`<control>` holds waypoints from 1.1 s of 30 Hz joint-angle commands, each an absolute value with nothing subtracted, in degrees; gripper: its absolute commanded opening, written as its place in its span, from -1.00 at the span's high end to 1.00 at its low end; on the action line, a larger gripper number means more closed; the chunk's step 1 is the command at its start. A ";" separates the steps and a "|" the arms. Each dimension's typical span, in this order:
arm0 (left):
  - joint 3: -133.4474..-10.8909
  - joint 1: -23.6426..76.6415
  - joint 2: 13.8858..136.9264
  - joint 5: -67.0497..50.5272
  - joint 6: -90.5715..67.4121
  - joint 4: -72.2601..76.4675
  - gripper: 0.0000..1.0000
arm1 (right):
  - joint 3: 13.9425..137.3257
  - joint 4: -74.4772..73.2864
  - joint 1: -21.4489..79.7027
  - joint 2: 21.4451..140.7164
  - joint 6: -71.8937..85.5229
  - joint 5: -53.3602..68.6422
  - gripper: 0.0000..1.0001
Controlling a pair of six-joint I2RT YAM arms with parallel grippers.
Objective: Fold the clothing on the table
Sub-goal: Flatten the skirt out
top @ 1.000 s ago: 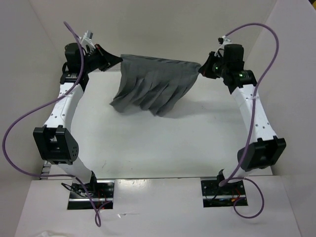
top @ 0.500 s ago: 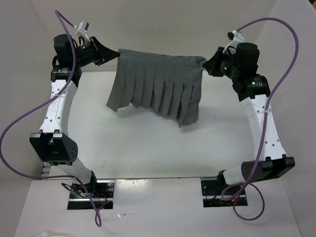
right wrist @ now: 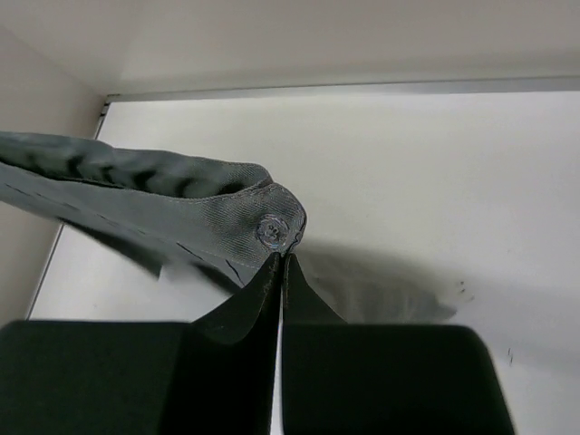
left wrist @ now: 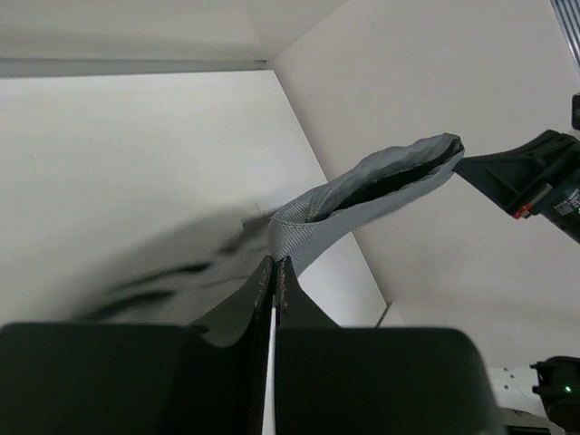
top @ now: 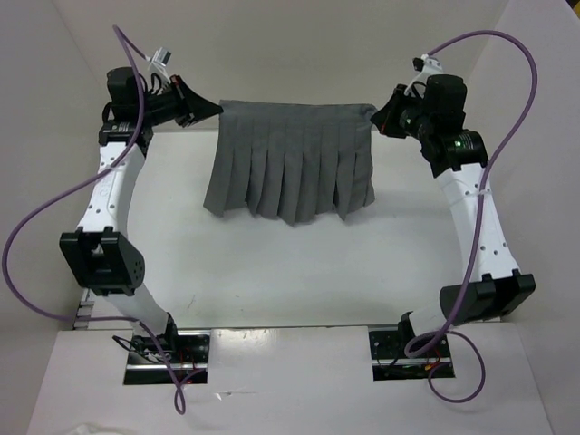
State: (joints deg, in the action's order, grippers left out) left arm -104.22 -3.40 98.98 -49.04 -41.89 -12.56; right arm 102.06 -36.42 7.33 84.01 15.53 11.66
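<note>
One dark grey pleated fabric skirt (top: 290, 163) hung between left pincer (top: 213, 113) and right pincer (top: 374, 116), both pinching it; only the right wrist view revealed its button (right wrist: 272, 231).

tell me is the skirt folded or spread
Spread: the skirt hangs stretched wide, unfolded, between the left gripper and right gripper.

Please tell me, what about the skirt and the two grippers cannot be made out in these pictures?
Top view: whether the hem of the dark grey pleated thin-fabric skirt touches the flat white table; the steep angle hides any gap.
Left wrist view: the hanging pleats, blurred and blocked by the left gripper.
Right wrist view: most of the skirt, cut off by the left edge.
</note>
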 commanded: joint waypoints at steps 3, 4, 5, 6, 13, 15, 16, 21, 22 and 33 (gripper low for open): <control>-94.24 -5.27 80.18 -52.55 -40.34 -6.94 1.00 | 97.48 -37.97 9.22 67.78 13.36 11.77 1.00; -90.65 -5.27 78.07 -52.56 -40.34 -6.94 1.00 | 95.38 -37.97 9.23 65.68 13.36 12.30 1.00; -89.05 -5.27 74.04 -52.56 -40.34 -6.42 1.00 | 94.67 -37.97 9.23 63.83 13.36 12.83 1.00; -87.82 -5.27 72.26 -53.08 -40.34 -6.42 1.00 | 94.14 -38.66 9.23 60.42 13.36 13.70 1.00; -83.67 -5.89 61.88 -53.53 -39.81 -10.90 1.00 | 93.52 -41.30 9.76 51.86 14.50 16.44 1.00; -83.67 -5.89 61.08 -52.92 -39.81 -11.60 1.00 | 93.52 -41.31 9.76 51.86 15.20 15.04 1.00; -83.67 -5.89 61.61 -52.91 -39.81 -11.60 1.00 | 93.52 -41.31 9.76 52.38 15.21 15.03 1.00; -82.01 -6.42 69.15 -51.59 -39.29 -9.33 1.00 | 86.06 -37.02 9.76 59.05 16.34 12.84 1.00; -81.48 -6.42 73.17 -51.59 -39.29 -7.84 1.00 | 84.65 -35.70 9.76 62.72 16.35 13.79 1.00; -92.86 -6.42 111.60 -50.98 -34.80 -4.75 1.00 | 84.10 -23.30 7.04 94.88 16.44 19.15 1.00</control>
State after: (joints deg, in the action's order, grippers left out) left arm -85.12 -5.98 108.12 -50.94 -38.13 -7.53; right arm 81.54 -30.17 9.02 91.90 17.08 17.45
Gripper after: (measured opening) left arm 0.009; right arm 0.005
